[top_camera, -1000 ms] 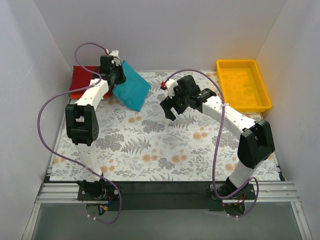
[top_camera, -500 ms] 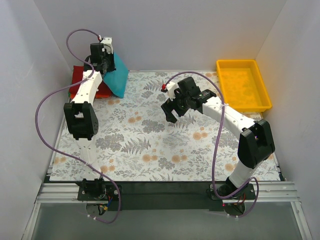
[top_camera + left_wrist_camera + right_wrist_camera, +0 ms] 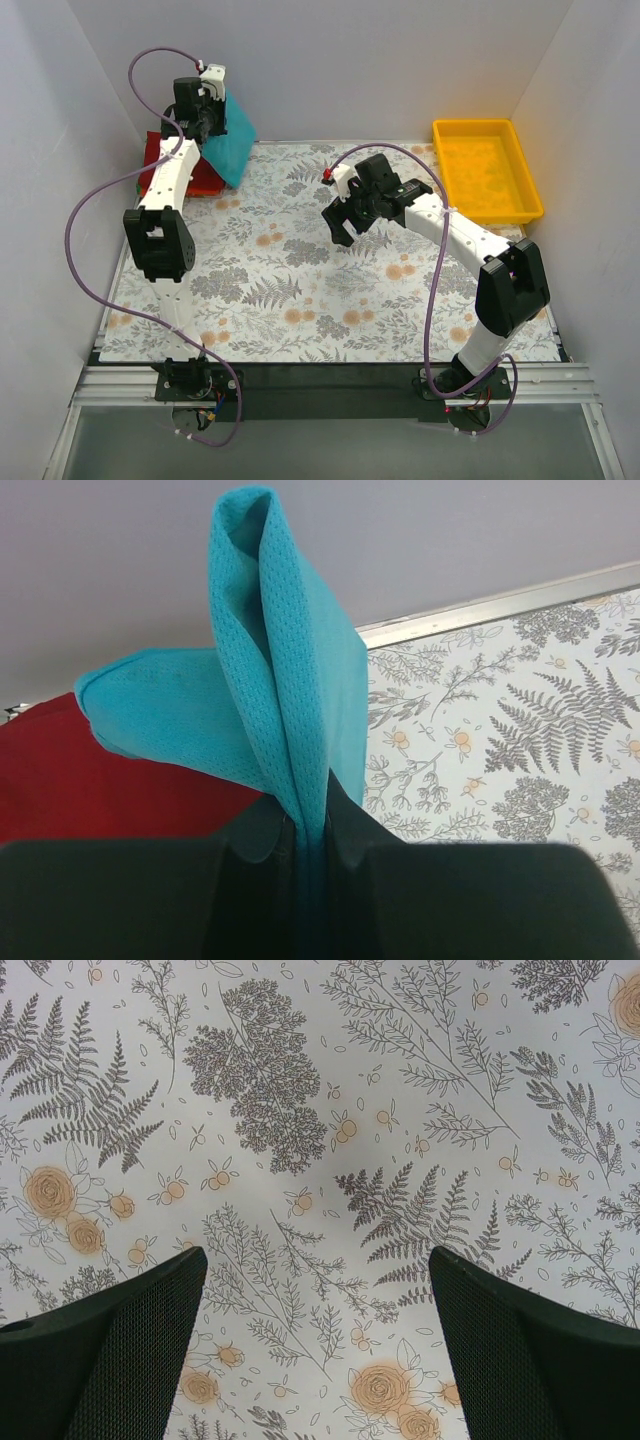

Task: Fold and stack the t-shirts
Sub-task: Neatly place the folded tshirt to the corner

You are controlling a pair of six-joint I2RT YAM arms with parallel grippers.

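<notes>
The left gripper (image 3: 310, 832) was clamped on the teal tee (image 3: 233, 142), held up over the red folded shirt (image 3: 70, 780) in the surface's far-left corner; the right gripper (image 3: 346, 224) gaped wide, empty, well apart

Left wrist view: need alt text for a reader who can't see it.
The left gripper is shut on a folded teal t-shirt, whose mesh cloth rises in a doubled fold from between its jaws. Behind it at left lies a red t-shirt; the floral table covering fills the right, with a plain grey wall above.
</notes>
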